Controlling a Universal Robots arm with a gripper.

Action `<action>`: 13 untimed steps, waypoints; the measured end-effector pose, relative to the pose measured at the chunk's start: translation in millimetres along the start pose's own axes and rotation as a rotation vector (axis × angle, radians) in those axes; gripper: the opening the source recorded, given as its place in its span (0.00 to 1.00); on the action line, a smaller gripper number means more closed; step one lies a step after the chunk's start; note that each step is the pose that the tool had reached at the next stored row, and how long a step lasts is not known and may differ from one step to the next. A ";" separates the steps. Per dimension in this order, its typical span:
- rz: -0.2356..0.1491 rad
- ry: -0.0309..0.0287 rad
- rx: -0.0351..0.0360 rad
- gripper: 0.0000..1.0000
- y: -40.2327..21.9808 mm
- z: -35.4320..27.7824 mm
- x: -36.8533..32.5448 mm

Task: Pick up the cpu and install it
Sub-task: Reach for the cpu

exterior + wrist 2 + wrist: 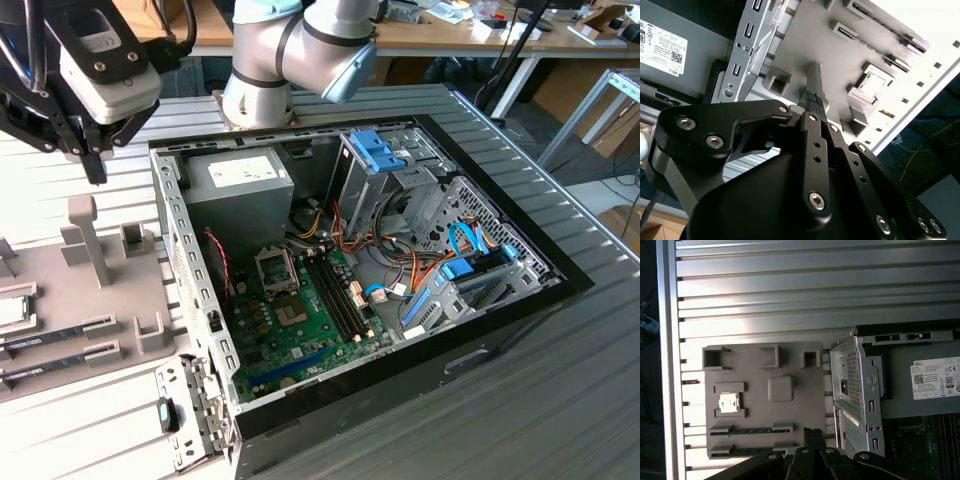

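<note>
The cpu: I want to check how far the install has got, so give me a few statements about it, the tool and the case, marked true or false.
1. The cpu lies in its holder on the grey tray. True.
2. The tool grips the cpu. False: it hangs above the tray, apart from the cpu.
3. Two memory sticks lie in slots on the same tray. True.
4. The computer case is closed. False: it is open, with the motherboard in view.
</note>
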State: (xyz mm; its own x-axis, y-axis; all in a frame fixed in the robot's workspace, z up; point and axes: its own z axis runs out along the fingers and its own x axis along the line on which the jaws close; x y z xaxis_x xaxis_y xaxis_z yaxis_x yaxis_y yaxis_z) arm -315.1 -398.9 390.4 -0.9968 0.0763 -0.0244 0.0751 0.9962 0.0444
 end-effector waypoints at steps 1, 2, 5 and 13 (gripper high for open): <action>0.000 -0.0001 0.0000 0.11 -0.1 0.0 0.7; 0.000 0.0000 0.0000 0.11 -0.1 0.0 1.2; 0.000 -0.0001 0.0000 0.11 -0.3 0.1 3.3; 0.000 0.0000 0.0000 0.11 -0.8 0.3 9.7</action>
State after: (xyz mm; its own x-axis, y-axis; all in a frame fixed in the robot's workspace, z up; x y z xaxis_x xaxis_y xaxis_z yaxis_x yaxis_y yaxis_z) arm -324.8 -398.9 389.8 -0.9968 0.0762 -0.0245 0.0751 0.9962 0.0444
